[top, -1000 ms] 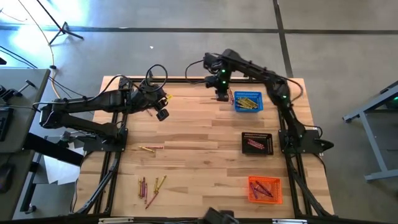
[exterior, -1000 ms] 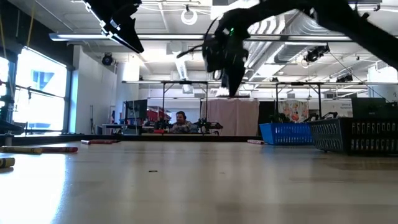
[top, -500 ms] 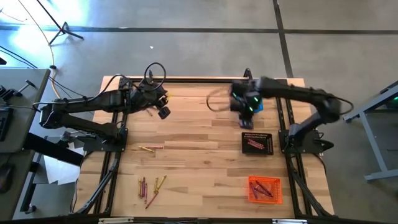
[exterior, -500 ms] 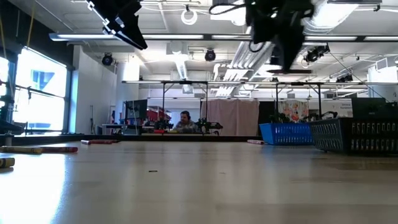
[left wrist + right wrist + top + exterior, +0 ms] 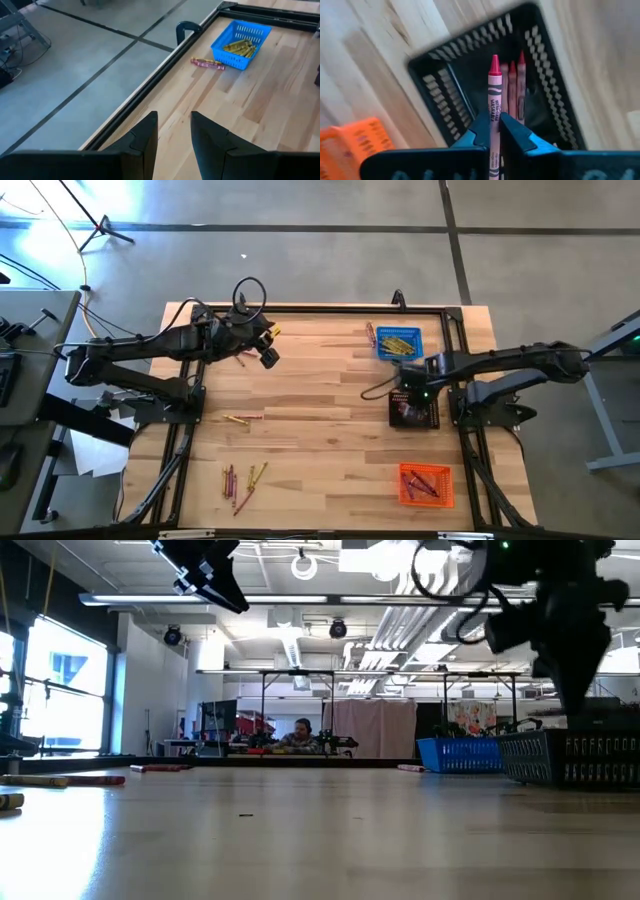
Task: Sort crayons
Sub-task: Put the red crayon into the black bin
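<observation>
My bench [image 5: 320,395] is a wide wooden top with three small baskets down my right side and loose crayons over on my left. The blue basket [image 5: 398,343] at the far end holds yellow crayons, the black basket [image 5: 428,412] in the middle holds a few red ones, and the orange basket [image 5: 426,484] nearest the front holds purple and reddish ones, so I judge a good part of the sorting done. What is left, as far as I can see: a mixed cluster of crayons [image 5: 244,479] near the front left, a pair of crayons [image 5: 241,419] lying mid-left, one red and one yellow crayon [image 5: 370,334] just beside the blue basket on the bare wood, and perhaps one or two by my left arm, though I cannot tell for sure. My right pincer [image 5: 494,127] hangs directly over the black basket, clamped on a pink-red crayon [image 5: 494,95] held about level above the red ones already lying there; dropping it looks like the step in hand. My left pincer [image 5: 174,131] waits above the far left part of the bench, fingers apart and holding nothing
</observation>
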Action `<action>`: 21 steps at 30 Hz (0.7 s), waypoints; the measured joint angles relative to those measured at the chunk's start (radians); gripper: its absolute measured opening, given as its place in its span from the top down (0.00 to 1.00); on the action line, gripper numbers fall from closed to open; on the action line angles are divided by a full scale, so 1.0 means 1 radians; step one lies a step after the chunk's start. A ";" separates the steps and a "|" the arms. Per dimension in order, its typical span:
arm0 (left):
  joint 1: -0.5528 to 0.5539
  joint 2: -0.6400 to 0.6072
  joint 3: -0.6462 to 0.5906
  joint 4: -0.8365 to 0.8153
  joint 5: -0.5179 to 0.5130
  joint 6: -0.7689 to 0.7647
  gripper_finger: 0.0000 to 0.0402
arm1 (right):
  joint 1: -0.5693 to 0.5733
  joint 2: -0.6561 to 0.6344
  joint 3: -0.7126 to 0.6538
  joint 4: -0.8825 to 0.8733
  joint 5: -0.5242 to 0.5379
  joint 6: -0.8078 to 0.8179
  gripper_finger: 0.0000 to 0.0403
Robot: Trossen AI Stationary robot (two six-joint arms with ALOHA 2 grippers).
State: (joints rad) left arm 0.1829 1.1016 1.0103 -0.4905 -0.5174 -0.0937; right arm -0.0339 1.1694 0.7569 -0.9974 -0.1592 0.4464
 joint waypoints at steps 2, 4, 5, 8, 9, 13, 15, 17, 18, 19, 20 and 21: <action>0.000 0.006 0.000 -0.006 0.001 0.000 0.75 | 0.010 0.001 -0.040 0.014 -0.002 0.002 0.97; 0.000 0.013 0.000 0.005 0.001 0.000 0.75 | 0.014 0.004 -0.070 0.024 -0.002 0.004 0.97; 0.000 0.013 -0.001 0.005 0.002 0.000 0.75 | 0.015 0.004 -0.077 0.023 -0.002 0.011 0.97; 0.000 0.012 -0.001 0.033 0.008 0.012 0.75 | 0.014 0.002 -0.083 0.033 -0.002 0.050 0.97; 0.000 0.012 -0.001 0.034 0.011 0.017 0.75 | 0.014 0.001 -0.084 0.036 -0.003 0.054 0.96; 0.000 0.012 -0.001 0.062 0.011 0.021 0.75 | 0.014 0.001 -0.084 0.058 -0.005 0.052 0.91; 0.000 0.012 -0.001 0.071 0.011 0.026 0.75 | 0.014 0.001 -0.084 0.062 -0.005 0.050 0.88; 0.000 0.012 -0.001 0.079 0.010 0.026 0.75 | 0.014 0.001 -0.084 0.061 -0.005 0.046 0.84; 0.000 0.012 -0.001 0.078 0.010 0.026 0.75 | 0.014 0.001 -0.084 0.061 -0.005 0.046 0.83; 0.000 0.012 -0.001 0.075 0.010 0.026 0.75 | 0.014 0.001 -0.084 0.061 -0.005 0.046 0.82; 0.000 0.012 -0.001 0.073 0.010 0.026 0.75 | 0.014 0.001 -0.084 0.061 -0.005 0.045 0.80; 0.000 0.012 -0.001 0.070 0.010 0.026 0.75 | 0.014 0.001 -0.084 0.061 -0.005 0.045 0.79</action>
State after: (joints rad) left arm 0.1829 1.1133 1.0096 -0.4201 -0.5072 -0.0673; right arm -0.0196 1.1706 0.6731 -0.9363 -0.1646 0.4911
